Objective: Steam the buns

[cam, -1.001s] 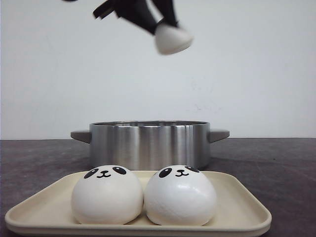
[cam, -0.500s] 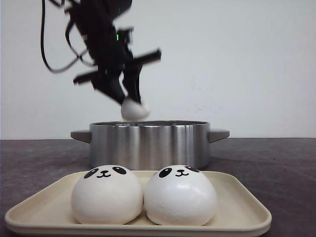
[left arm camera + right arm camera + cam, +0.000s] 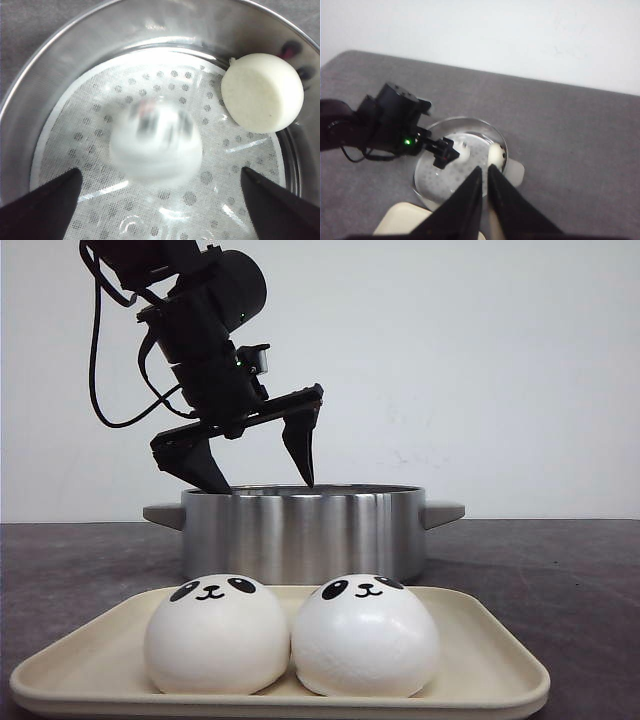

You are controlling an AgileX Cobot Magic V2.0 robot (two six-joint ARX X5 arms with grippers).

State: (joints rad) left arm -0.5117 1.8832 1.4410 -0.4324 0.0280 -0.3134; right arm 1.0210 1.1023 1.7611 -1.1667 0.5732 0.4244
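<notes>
Front view: glossy domed buns (image 3: 290, 635), steel pot (image 3: 303, 530).

We see even, bright light throughout, with soft glare streaking the steel pot (image 3: 303, 532) and sheen on the tray's buns (image 3: 365, 638). In the left wrist view one bun (image 3: 156, 142) is smeared by motion blur, while the bun beside the pot wall (image 3: 262, 93) stays sharp. The right wrist view is softer and slightly hazy.

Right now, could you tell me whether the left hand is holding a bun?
No, the left hand hangs open over the pot with nothing between its fingers, and a blurred bun lies below it.
</notes>
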